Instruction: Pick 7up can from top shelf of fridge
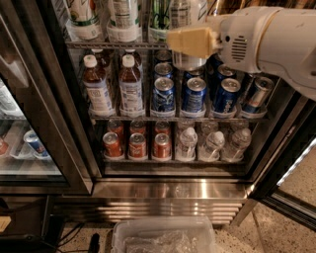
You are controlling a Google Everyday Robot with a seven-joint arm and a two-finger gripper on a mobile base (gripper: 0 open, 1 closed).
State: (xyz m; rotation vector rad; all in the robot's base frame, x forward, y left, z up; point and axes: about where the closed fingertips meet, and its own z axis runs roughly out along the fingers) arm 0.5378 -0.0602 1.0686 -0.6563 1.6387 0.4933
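The fridge (168,190) stands open in front of me, and its top shelf (113,44) is a wire rack at the upper edge of the camera view. My gripper (185,42) reaches in from the upper right on a thick white arm (271,39). One beige finger (191,42) lies across the front of the silvery 7up can (187,12). The can's lower end (186,62) hangs in front of and below the rack's edge, so the gripper is shut on it. The other finger is hidden behind the can.
White cans (84,17) and a green can (160,15) stand left of the gripper. Below are brown bottles (96,86) and blue cans (195,96), then red cans (137,145) and clear bottles (212,143). A neighbouring cooler (24,143) is left, a plastic bin (163,237) on the floor.
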